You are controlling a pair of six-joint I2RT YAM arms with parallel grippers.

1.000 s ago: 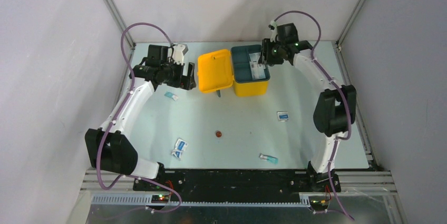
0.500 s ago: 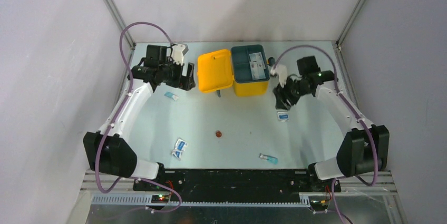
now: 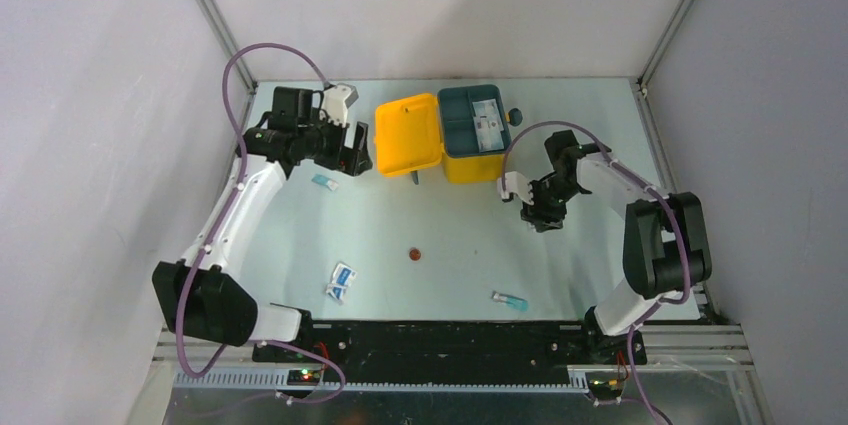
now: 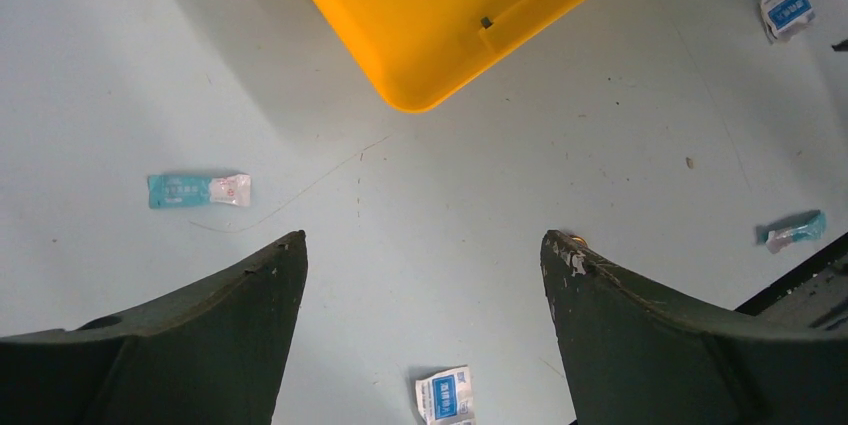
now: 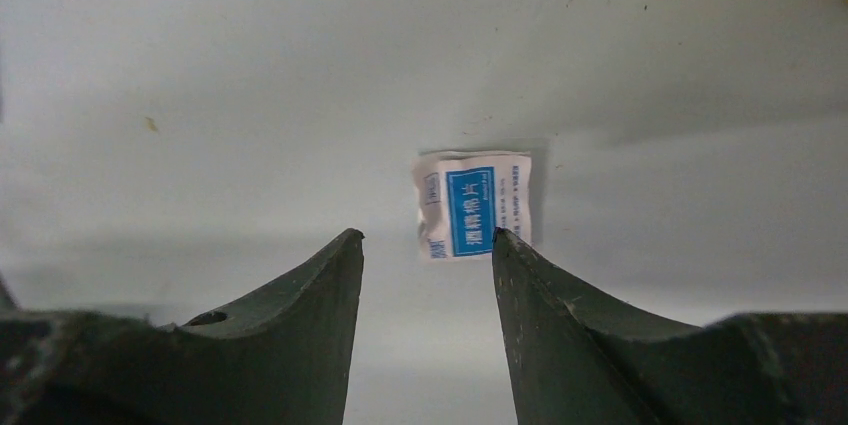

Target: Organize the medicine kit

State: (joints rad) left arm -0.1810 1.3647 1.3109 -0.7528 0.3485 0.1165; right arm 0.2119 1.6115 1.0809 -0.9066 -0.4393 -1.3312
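Observation:
The medicine kit (image 3: 410, 135) is a yellow box lying open at the back of the table, with a dark teal tray (image 3: 475, 125) in its base. Its yellow lid (image 4: 450, 15) fills the top of the left wrist view. My left gripper (image 3: 357, 152) is open and empty just left of the lid (image 4: 425, 245). My right gripper (image 3: 546, 217) is open and low over the table, right of the kit. A white-and-blue sachet (image 5: 472, 203) lies flat just beyond its fingertips (image 5: 428, 235), touching the right tip's edge in view. The gripper hides this sachet in the top view.
Loose sachets lie on the table: a teal one (image 3: 323, 182) below my left gripper, a white-blue pair (image 3: 341, 282) at front left, a teal one (image 3: 510, 300) at front centre. A small brown disc (image 3: 411, 254) sits mid-table. Grey walls enclose the table.
My right arm has swung from above the kit's teal tray down and forward to the table, and now sits over the sachet right of the kit. The left arm has barely moved.

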